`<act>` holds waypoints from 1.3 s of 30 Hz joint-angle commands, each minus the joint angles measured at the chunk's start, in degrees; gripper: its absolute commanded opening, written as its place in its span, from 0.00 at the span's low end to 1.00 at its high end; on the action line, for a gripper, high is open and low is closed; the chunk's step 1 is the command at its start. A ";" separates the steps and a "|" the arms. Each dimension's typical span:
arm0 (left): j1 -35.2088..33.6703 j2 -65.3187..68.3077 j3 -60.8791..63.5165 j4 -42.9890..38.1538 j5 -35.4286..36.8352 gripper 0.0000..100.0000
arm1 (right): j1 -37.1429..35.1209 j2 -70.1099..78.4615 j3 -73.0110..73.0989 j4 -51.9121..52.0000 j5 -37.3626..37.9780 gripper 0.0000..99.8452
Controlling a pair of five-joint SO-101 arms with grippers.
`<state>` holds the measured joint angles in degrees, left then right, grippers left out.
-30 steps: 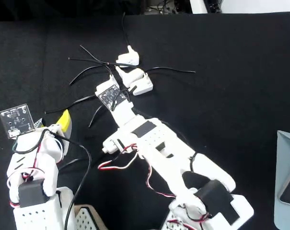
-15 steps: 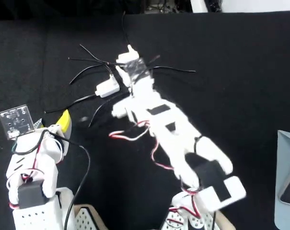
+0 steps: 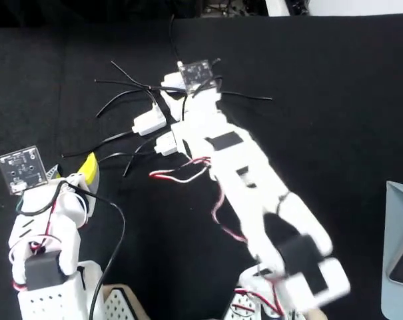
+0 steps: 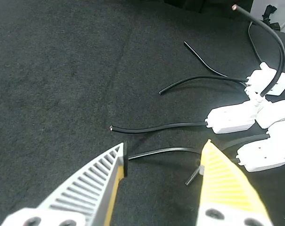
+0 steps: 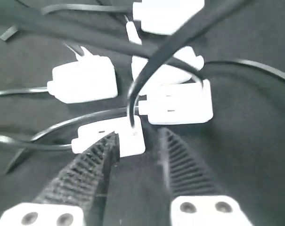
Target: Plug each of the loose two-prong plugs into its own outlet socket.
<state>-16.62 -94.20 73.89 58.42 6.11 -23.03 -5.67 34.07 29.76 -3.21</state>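
Several white two-prong plugs and socket blocks on short black cords lie bunched at the table's far middle. A socket block (image 5: 177, 103) shows its two slots just beyond my right gripper (image 5: 137, 135), which is open and hangs low over the bunch. One plug (image 5: 109, 137) lies by the tip of one finger, and another plug (image 5: 83, 80) sits farther off. From above, a plug (image 3: 150, 122) lies beside the right arm (image 3: 234, 167). My left gripper (image 4: 164, 146) is open and empty, well short of the nearest plug (image 4: 232, 117).
Loose black cords (image 3: 121, 100) fan out to the left of the bunch across the black cloth (image 3: 321, 100). A grey-blue tray (image 3: 398, 253) stands at the right edge. The left arm (image 3: 48, 233) rests at the near left corner.
The right arm has swung away from me and to the right, carrying its gripper from the near-left plug over the middle of the bunch. The left arm has not moved.
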 commanded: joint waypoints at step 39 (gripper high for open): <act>12.26 -8.70 23.52 -2.02 -9.41 0.03 | 8.18 -102.64 62.37 32.26 1.49 0.02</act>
<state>-5.36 -103.25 96.31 56.31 -3.03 -15.56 -103.43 96.57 58.33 -1.71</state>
